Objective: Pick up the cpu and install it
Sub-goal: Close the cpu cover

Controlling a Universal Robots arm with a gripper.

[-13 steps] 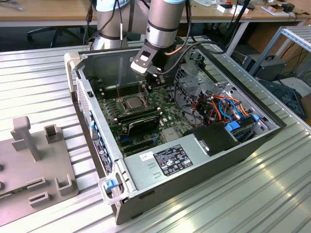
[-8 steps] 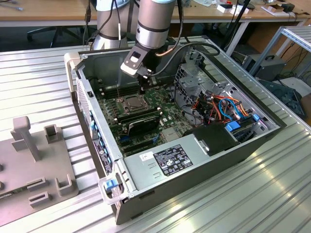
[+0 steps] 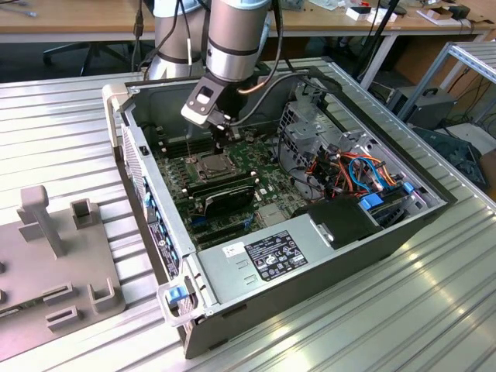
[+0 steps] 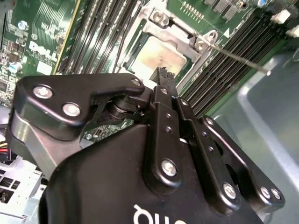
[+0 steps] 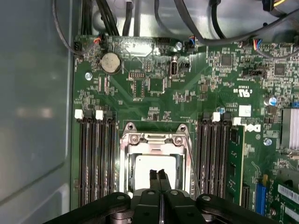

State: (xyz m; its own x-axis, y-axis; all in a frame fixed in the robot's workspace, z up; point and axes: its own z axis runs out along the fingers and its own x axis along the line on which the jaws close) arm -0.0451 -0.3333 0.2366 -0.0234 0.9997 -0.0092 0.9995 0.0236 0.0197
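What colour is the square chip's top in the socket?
Pale silver-grey; the flat square cpu shows best in the first wrist view.

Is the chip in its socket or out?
In. Both wrist views show the chip lying flat inside the socket frame, with the shut claw over it; whether they touch, cannot tell.

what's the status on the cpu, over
Gripper shut, empty, just above the socket. Cpu lies flat in the socket. Nothing between gripper and cpu.

The cpu (image 5: 145, 171) is pale silver-grey, the motherboard (image 5: 154, 105) green, the pincer (image 5: 159, 174) black, the table (image 3: 54, 116) ribbed silver.
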